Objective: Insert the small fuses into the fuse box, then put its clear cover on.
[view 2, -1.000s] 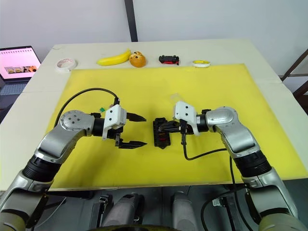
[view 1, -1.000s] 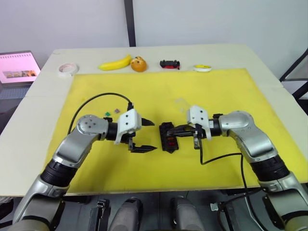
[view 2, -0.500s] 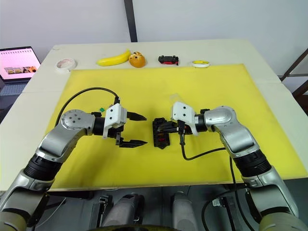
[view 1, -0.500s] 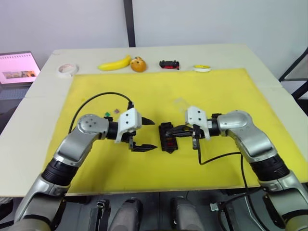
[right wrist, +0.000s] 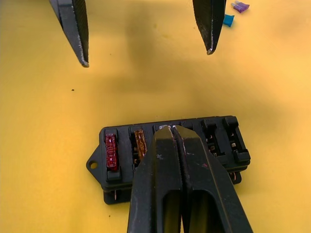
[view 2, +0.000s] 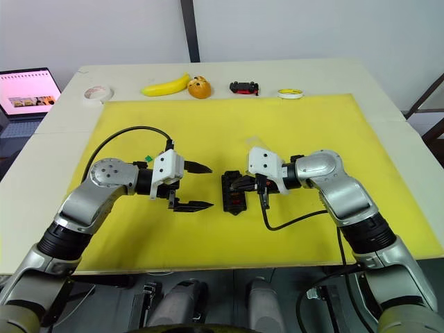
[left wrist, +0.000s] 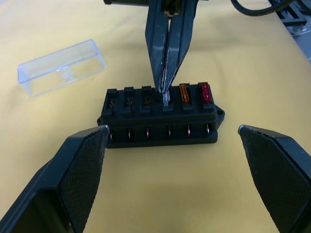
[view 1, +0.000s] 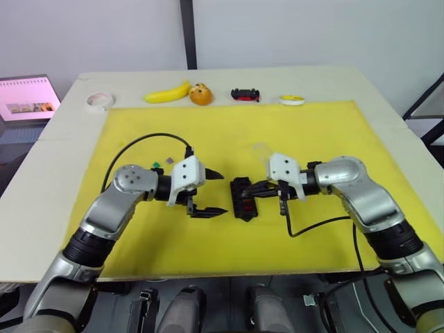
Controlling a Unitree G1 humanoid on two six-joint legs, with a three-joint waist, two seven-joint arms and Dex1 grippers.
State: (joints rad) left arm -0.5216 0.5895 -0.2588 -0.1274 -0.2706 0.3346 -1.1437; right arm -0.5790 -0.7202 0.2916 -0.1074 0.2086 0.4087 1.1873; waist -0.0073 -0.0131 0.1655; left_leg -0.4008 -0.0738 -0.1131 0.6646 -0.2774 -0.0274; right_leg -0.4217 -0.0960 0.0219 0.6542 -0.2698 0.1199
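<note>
Yellow matting covers most of the pale worktop (view 1: 388,97), and near its middle sits the fuse box (left wrist: 160,119), a black block with a red fuse (left wrist: 204,91) and an orange fuse (left wrist: 184,93) already seated at one end of a row. The right end effector (left wrist: 166,99) has its fingers pressed together, tips down on the slot beside the orange one, seemingly pinching something pale, though I can't make it out. The clear cover (left wrist: 62,67) lies on the mat just beyond the box, apart from it. The left end effector (view 2: 197,186) hovers beside the box, fingers spread wide. Two loose fuses (right wrist: 234,13), purple and teal, lie farther off. Along the worktop's far edge sit a banana (view 1: 167,92), an orange fruit (view 1: 201,94) and a small toy car (view 1: 245,94).
</note>
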